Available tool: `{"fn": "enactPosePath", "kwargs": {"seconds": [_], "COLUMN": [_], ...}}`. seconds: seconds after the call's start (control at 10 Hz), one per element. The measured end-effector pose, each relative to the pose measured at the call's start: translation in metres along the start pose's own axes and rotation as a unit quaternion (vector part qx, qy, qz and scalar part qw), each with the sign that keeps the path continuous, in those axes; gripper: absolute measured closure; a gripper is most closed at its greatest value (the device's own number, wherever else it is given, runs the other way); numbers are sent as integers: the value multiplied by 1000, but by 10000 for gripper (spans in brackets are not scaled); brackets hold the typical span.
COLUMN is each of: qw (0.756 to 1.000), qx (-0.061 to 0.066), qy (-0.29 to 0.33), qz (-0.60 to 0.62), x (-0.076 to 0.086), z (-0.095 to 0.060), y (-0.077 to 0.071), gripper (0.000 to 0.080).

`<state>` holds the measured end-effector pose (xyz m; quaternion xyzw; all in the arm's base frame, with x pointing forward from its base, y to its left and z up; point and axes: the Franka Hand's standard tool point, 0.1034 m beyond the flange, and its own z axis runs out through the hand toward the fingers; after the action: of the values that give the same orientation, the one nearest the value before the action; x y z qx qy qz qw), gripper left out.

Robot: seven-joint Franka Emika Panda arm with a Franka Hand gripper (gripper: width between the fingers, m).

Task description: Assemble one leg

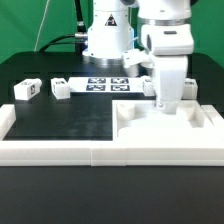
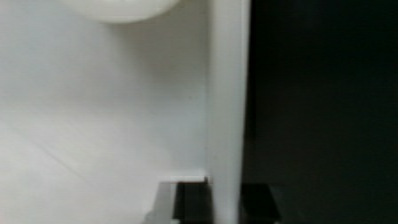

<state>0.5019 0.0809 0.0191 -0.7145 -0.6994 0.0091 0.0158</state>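
Observation:
My gripper (image 1: 166,100) is lowered over the white panel (image 1: 190,120) at the exterior view's right. In the wrist view the two dark fingers (image 2: 191,202) stand on either side of the panel's thin bright edge (image 2: 226,100), and the gripper (image 2: 224,188) is shut on it. A broad white face (image 2: 107,120) lies on one side of that edge and black table on the other. A rounded pale shape (image 2: 125,8) shows at the far end of the face. Two small white legs (image 1: 27,89) (image 1: 62,88) with black-and-white tags lie on the table at the exterior view's left, far from the gripper.
A thick white fence (image 1: 60,150) runs along the front of the table and walls in the panel's corner at the right. The marker board (image 1: 105,84) lies flat behind, near the arm's base (image 1: 105,40). The table is black.

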Motion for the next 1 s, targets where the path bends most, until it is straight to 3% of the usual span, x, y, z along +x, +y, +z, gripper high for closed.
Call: {"fn": "enactPosePath", "kwargs": {"seconds": [0.4, 0.5, 0.6, 0.8, 0.9, 1.0], "qw": [1000, 1000, 1000, 1000, 1000, 1000], "qx": [2, 2, 2, 2, 2, 2], "qy": [-1, -1, -1, -1, -1, -1], "qz": [5, 5, 5, 5, 5, 5], "x": [-1, -1, -1, -1, -1, -1], "z": [1, 1, 1, 1, 1, 1], "y": [0, 0, 0, 0, 0, 0], "gripper": [739, 632, 632, 278, 278, 180]}}
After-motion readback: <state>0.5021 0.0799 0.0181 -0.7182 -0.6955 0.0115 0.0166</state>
